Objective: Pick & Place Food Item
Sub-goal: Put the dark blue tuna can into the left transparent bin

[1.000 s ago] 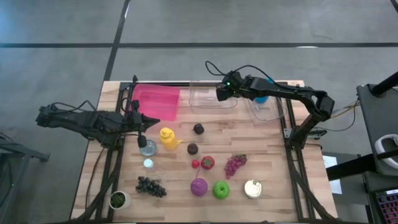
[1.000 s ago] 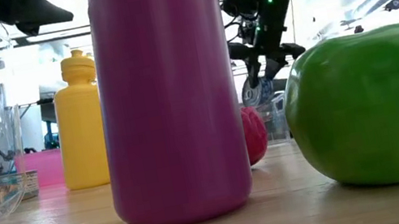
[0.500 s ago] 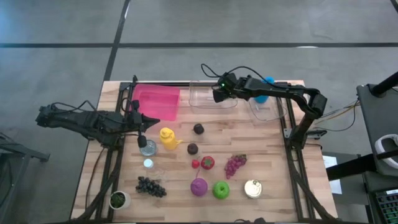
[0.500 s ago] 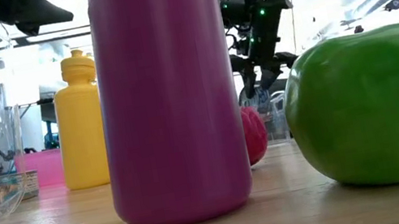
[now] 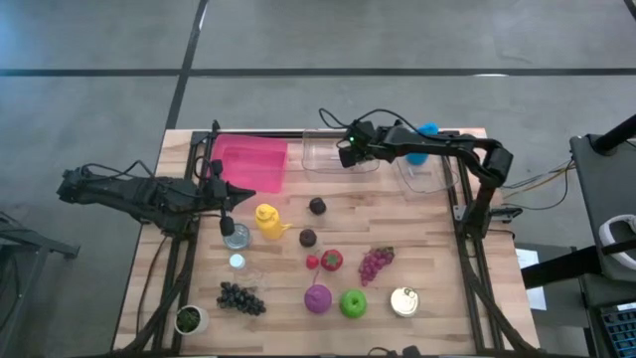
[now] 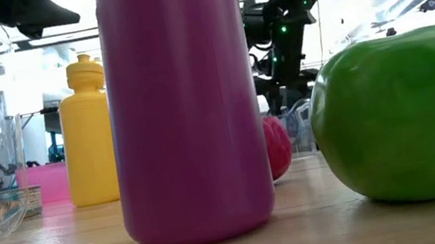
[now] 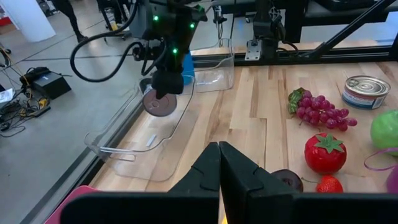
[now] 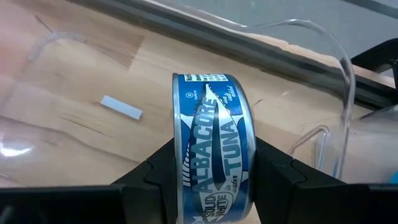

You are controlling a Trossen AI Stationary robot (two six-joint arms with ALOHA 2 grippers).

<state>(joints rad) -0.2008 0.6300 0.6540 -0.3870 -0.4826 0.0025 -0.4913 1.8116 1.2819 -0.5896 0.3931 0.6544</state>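
Grey floor [image 5: 397, 35], dark seams; wooden table [image 5: 427, 239].

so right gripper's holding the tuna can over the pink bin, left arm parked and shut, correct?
Not the pink bin: the right gripper holds the tuna can over the clear tray, as the high and left wrist views show. The left gripper is indeed parked and shut.

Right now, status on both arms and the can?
Right gripper clamped on tuna can, over the clear tray. Left gripper shut, idle by the pink bin. Tray floor below the can bare.
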